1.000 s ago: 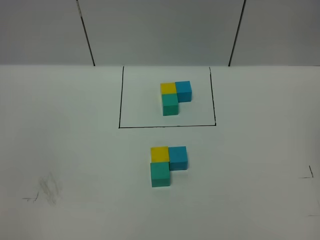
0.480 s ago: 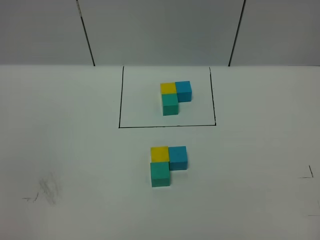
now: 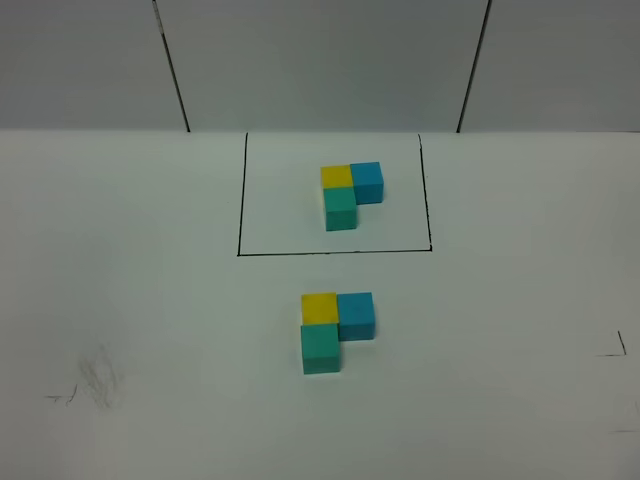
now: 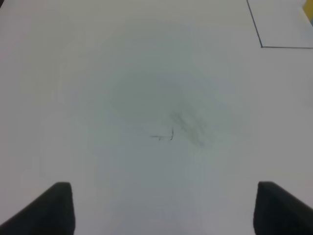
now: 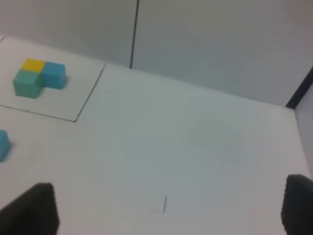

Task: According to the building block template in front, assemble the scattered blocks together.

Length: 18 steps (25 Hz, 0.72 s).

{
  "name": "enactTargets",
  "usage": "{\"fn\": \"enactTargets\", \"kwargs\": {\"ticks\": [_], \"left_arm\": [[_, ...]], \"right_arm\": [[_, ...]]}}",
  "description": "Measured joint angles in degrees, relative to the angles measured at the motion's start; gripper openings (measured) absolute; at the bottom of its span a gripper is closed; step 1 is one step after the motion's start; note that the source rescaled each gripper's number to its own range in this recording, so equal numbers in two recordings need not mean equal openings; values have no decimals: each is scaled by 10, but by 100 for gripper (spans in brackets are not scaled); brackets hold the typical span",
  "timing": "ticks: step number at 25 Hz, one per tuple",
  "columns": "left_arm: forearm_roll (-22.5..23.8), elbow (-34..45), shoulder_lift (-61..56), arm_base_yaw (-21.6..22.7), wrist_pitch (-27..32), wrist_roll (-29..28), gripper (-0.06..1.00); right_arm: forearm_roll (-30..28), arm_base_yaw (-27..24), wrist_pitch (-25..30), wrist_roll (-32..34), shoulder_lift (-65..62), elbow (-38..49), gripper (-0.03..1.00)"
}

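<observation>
Evidently the three loose matte cubes, yellow (image 3: 319, 307), blue (image 3: 356, 314) and teal-green (image 3: 321, 349), already sit touching in an L on the white table (image 3: 150, 300), just in front of the black-framed template cluster (image 3: 351, 195). Both arms are off the blocks: left gripper (image 4: 164, 205) spread wide over bare table, right gripper (image 5: 168, 208) likewise agape, holding nothing. Risk, in my judgement: any further approach could nudge the L apart, since nothing fixes the cubes.

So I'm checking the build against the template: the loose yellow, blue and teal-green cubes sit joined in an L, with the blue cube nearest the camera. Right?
Not quite. In the exterior high view the teal-green cube is nearest the camera; the blue cube sits beside the yellow cube. The rest holds: they are joined in an L.
</observation>
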Motion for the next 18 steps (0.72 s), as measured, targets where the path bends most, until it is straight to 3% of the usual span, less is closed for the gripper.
{"fn": "enactTargets", "kwargs": {"ticks": [8, 18], "left_arm": [[0, 0, 0, 0, 0, 0, 74], [0, 0, 0, 0, 0, 0, 74]], "right_arm": [[48, 0, 8, 21, -89, 95, 79], [55, 0, 45, 0, -121, 140, 78]]}}
